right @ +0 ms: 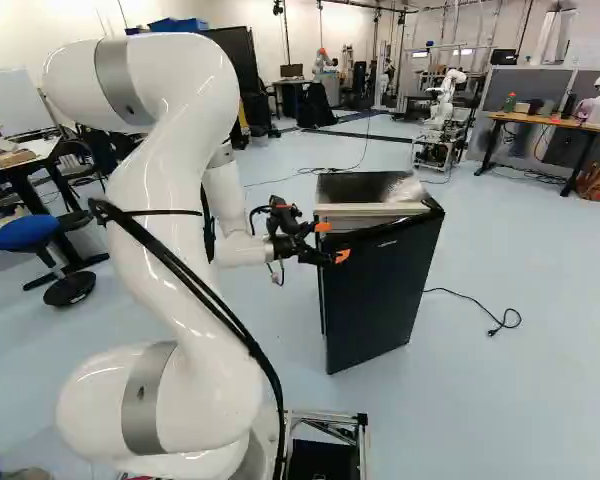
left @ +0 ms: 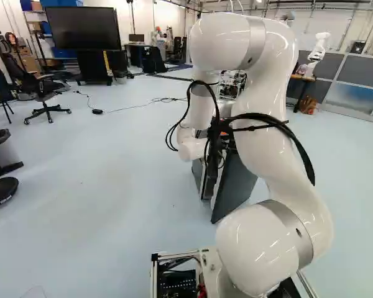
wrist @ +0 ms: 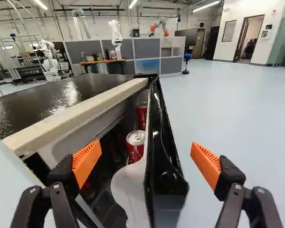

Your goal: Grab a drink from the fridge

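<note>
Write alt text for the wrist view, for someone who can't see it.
An open black claw with orange pads, one on either side of the partly open black door of a small fridge; red cans show inside. Beyond are a pale floor, gray partitions and a wooden-topped bench.

You're in a robotics lab: around you stand another robot [right: 443, 103], grey partitions [wrist: 147, 47], a wooden-topped bench [right: 555, 122], a wheeled office chair [left: 45, 90] and a big dark screen [left: 84, 28], with strip lights [wrist: 205, 6] overhead.
</note>
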Controlling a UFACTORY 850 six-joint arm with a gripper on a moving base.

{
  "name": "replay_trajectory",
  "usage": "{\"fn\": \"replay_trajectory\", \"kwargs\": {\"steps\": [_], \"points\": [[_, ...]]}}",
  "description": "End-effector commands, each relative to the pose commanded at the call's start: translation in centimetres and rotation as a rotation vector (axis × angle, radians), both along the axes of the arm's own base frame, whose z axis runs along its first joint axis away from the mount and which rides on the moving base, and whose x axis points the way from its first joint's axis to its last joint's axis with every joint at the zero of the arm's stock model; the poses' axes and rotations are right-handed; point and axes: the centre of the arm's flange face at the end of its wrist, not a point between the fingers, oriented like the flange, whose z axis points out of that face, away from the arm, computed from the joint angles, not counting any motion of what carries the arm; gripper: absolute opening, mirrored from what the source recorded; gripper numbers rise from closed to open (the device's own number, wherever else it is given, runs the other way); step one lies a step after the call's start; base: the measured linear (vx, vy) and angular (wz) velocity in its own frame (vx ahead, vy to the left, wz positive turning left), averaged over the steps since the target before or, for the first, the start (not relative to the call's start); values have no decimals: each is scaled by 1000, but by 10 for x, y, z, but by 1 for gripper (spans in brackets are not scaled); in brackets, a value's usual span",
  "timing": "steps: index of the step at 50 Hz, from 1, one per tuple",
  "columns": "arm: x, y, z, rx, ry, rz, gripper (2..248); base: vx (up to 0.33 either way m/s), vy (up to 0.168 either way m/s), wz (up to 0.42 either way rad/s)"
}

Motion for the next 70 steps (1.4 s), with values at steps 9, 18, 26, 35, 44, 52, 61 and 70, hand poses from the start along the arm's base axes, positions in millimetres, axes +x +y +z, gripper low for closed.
{"fn": "replay_trajectory", "kwargs": {"steps": [9,18,26,35,44,52,61,70], "points": [[-14,-11,1,-2,16,-34,247,0,0,0],[-27,-21,1,-4,31,-68,247,0,0,0],[-39,-31,2,-5,44,-101,247,0,0,0],[-52,-41,2,-7,57,-139,247,0,0,0],[-64,-52,3,-8,69,-180,247,0,0,0],[-75,-62,3,-8,80,-217,247,0,0,0],[-86,-72,3,-9,90,-254,247,0,0,0],[-96,-83,3,-8,100,-286,247,0,0,0]]}}
